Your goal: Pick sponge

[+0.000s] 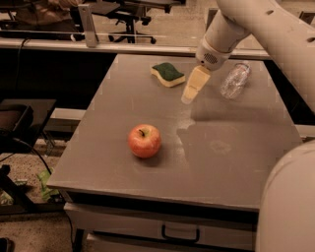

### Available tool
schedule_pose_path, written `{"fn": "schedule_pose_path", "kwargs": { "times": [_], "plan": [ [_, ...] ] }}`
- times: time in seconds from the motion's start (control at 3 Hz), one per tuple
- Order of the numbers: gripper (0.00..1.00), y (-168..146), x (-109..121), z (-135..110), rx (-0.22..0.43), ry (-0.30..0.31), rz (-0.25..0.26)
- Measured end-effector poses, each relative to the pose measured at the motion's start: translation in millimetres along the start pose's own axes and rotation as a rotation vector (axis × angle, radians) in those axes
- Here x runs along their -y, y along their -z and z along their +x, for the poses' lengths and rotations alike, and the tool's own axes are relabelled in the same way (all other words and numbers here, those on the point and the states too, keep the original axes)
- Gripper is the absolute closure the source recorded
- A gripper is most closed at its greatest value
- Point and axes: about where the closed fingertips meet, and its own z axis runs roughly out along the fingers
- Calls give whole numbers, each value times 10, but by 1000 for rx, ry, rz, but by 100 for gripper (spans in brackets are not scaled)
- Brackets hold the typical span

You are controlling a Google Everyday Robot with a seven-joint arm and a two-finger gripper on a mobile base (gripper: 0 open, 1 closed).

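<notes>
The camera view looks down on a grey rectangular tabletop [236, 162]. The small wavy-edged sponge [168, 74], dark green scouring top over pale yellow foam, lies flat near the far edge, left of the middle, with nothing on it or against it.

Just to its right, and apart from it, hangs the gripper [187, 98] on the white robot arm [256, 24], which reaches in from the upper right. Its pale yellow fingers [195, 81] show as one tapered wedge though they are wide open, holding nothing and pointing down and to the left.

Beyond the gripper on the right, a clear crumpled plastic bottle [234, 79] lies on its side; I cannot tell whether anything is in it. A round red-and-yellow apple [144, 141] stands nearer the front, well apart from the sponge.

A closed grey drawer with a dark handle [180, 234] sits under the tabletop. A black office chair [130, 15] stands on the floor behind.
</notes>
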Motion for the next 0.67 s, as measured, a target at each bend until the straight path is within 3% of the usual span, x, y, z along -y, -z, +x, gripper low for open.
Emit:
{"fn": "schedule_pose_path", "kwargs": {
  "times": [0.67],
  "plan": [
    [0,-263,210,-296,-9,-6,2]
  ]
}}
